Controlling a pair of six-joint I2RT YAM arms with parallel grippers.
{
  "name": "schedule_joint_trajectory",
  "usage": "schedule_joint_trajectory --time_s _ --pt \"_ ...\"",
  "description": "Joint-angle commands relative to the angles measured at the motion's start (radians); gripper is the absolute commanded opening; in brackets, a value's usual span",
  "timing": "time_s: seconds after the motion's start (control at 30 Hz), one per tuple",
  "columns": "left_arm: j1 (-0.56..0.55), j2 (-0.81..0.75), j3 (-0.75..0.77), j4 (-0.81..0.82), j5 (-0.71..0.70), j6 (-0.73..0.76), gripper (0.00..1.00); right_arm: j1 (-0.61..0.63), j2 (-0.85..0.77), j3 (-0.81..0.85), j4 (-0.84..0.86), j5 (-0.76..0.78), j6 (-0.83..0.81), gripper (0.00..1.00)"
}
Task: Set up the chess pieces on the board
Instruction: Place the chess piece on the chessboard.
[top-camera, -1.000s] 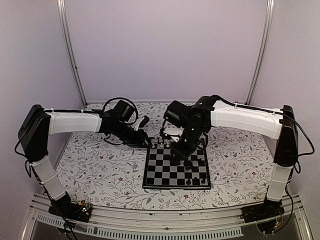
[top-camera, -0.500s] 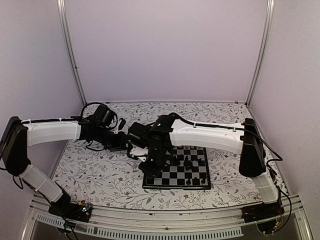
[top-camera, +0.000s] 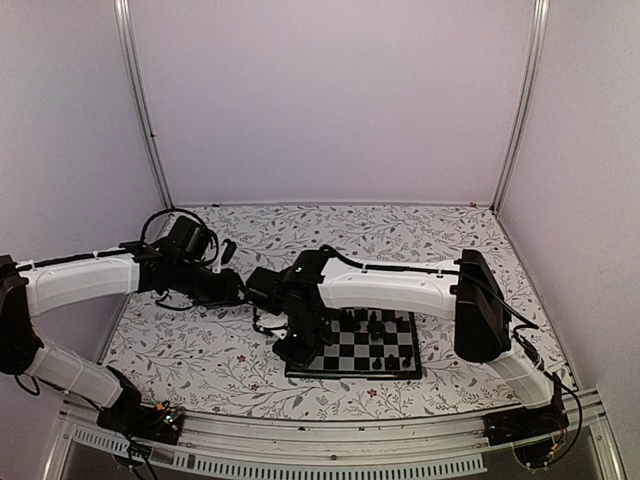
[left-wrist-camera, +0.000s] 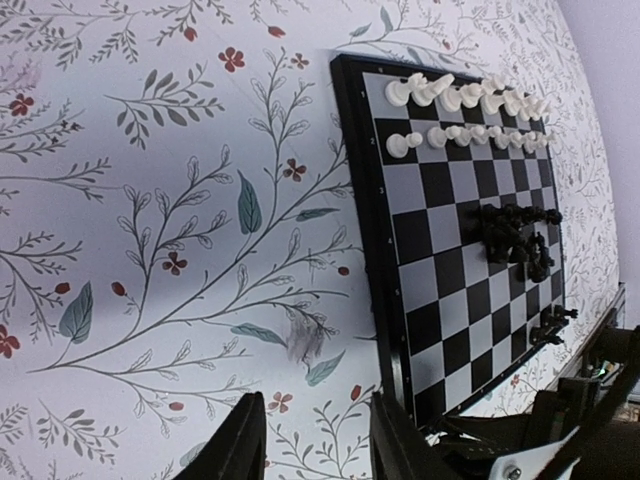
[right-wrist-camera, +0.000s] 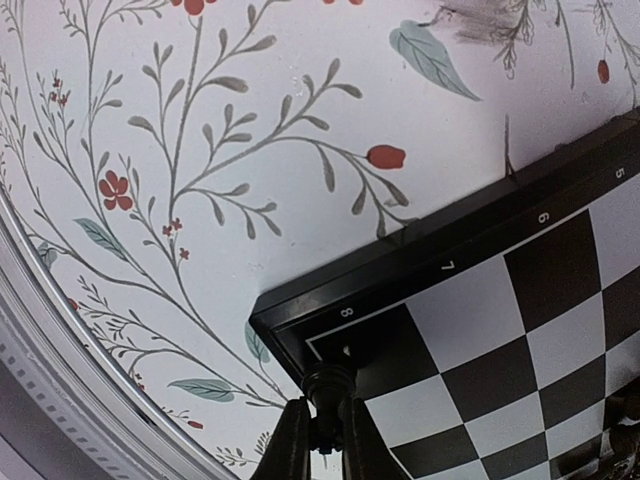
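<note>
The board (top-camera: 375, 366) lies on the floral cover; it also shows in the left wrist view (left-wrist-camera: 440, 260) and the right wrist view (right-wrist-camera: 520, 330). White pieces (left-wrist-camera: 465, 115) fill its two far rows. Several black pieces (left-wrist-camera: 515, 235) cluster mid-board, and a few (left-wrist-camera: 553, 322) stand near the front edge. My right gripper (right-wrist-camera: 320, 445) is shut on a black piece (right-wrist-camera: 330, 390) and holds it just over the board's near-left corner square. In the top view it (top-camera: 298, 350) sits at that corner. My left gripper (left-wrist-camera: 315, 440) is open and empty over the cover, left of the board (top-camera: 235, 290).
The floral cover (top-camera: 190, 340) spans the table. A metal rail (top-camera: 300, 445) runs along the near edge, also visible in the right wrist view (right-wrist-camera: 60, 330). The right arm (top-camera: 390, 285) stretches across above the board's far rows.
The right arm has swung from the board's middle to its near-left corner, carrying the black piece. The left arm has drawn back leftward, away from the board.
</note>
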Motion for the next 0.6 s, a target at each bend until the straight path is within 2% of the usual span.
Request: schedule_joint_trajectory --time_s 0.0,0.57 --pt "0.012 -0.029 -0.017 -0.004 -0.005 -0.019 0.38 -0.002 0.014 -0.018 -0.014 0.044 0.002 0.09" --pt "0.012 -0.019 -0.007 0.001 -0.008 -0.013 0.38 -0.046 -0.001 -0.050 0.019 0.047 0.006 0.13"
